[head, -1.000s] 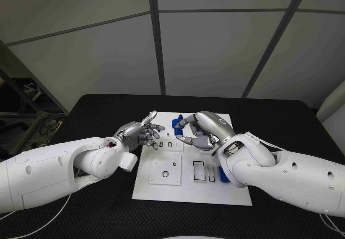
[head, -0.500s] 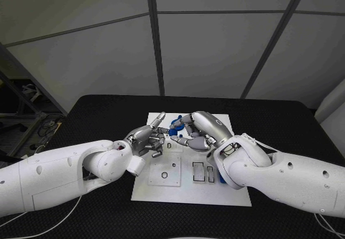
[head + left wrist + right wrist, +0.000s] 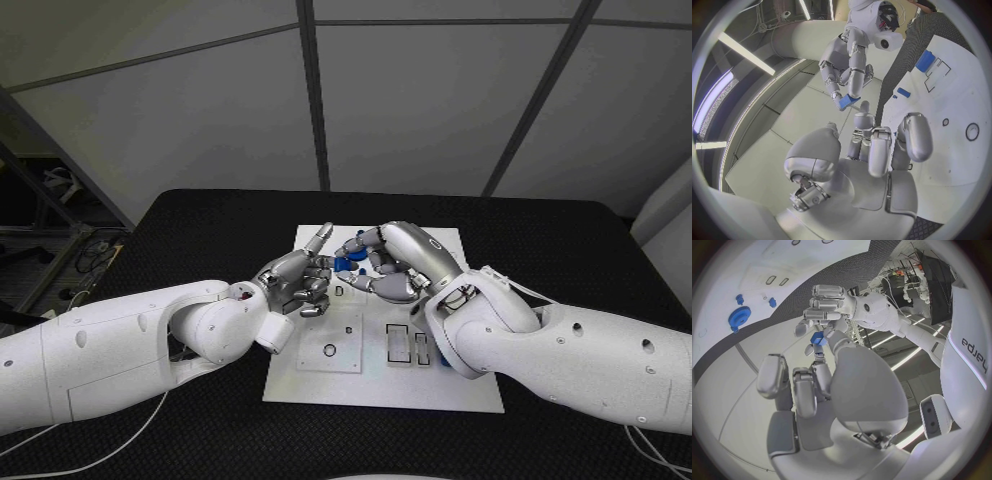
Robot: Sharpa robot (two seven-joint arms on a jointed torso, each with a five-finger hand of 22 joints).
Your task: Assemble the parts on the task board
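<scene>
Blue part [image 3: 346,262] is pinched in the right robot hand [image 3: 387,262] above the white board [image 3: 378,385]; the left robot hand [image 3: 296,281] is held alongside, fingers curled, nothing grasped.

left hand [image 3: 296,275], right hand [image 3: 387,262], blue part [image 3: 346,261] between

Task board [image 3: 378,385]: white, smooth, matt plate with dark-edged cut-outs.
Surface [image 3: 577,240]: black, rough-textured, cloth-like covering, matt.
Left robot hand [image 3: 296,278]: silver, metallic-looking, satin sheen, dark joints.
Right robot hand [image 3: 389,262]: same silver finish, smooth rounded shells.
Small part [image 3: 346,262]: blue, plastic-looking, smooth.
Gear-shaped part [image 3: 737,317]: blue, plastic-looking, toothed rim.
Arms [image 3: 116,345]: white, glossy, smooth plastic-looking casing.
</scene>
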